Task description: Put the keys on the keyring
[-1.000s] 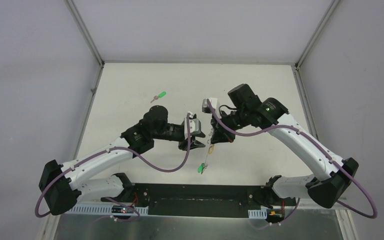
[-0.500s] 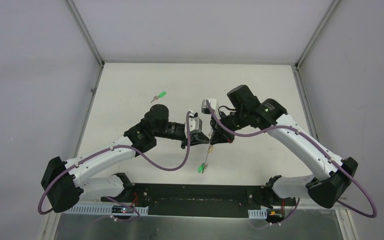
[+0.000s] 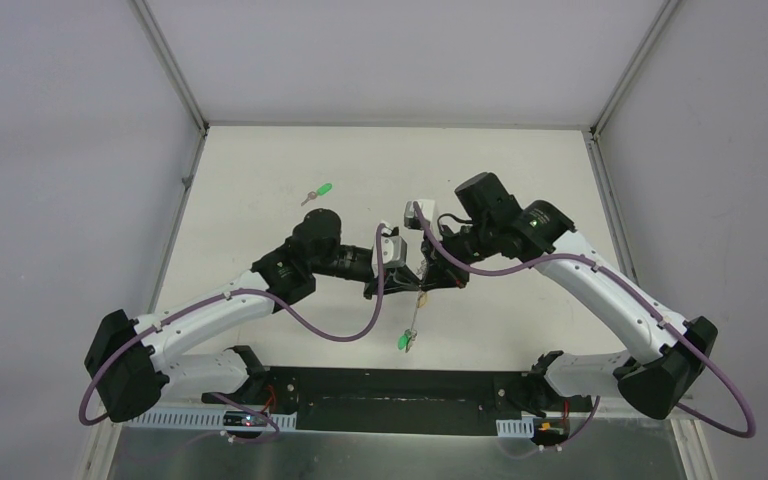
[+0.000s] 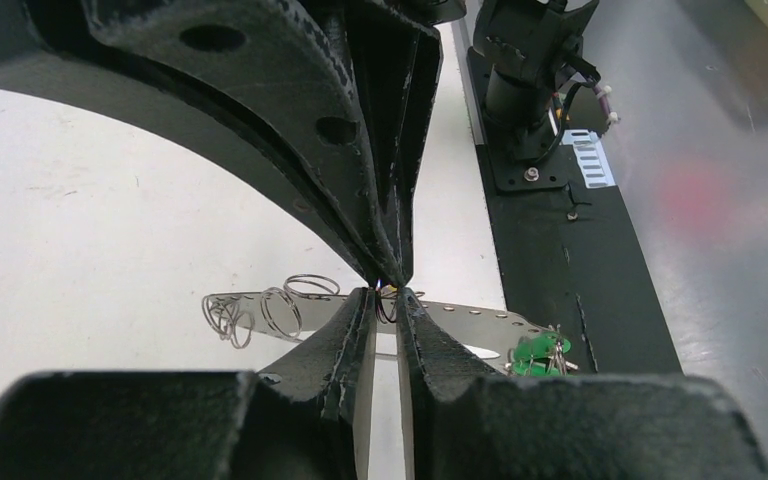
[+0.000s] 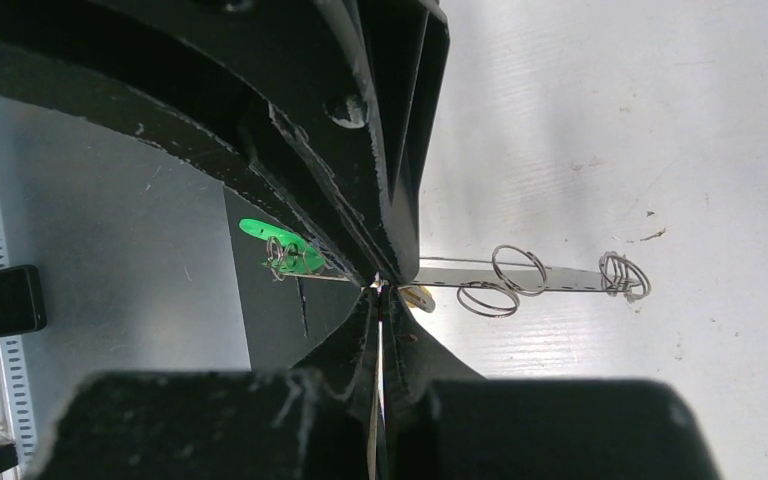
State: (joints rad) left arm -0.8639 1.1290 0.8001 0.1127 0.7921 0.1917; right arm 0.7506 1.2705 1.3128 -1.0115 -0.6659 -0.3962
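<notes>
Keyring (image 3: 415, 312) dangling, top hidden (behind right end effector (image 3: 423, 285))

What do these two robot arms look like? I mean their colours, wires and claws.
The left arm and right arm have white tubular links between chunky black joints. A purple cable loops along each. A small green light glows on the right arm. The left gripper and right gripper each have two black tapering fingers, with a white camera block behind them.

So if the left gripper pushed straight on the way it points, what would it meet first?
The right gripper's fingers, it seems: they sit tip to tip with the left gripper, only the thin metal strip between.
</notes>
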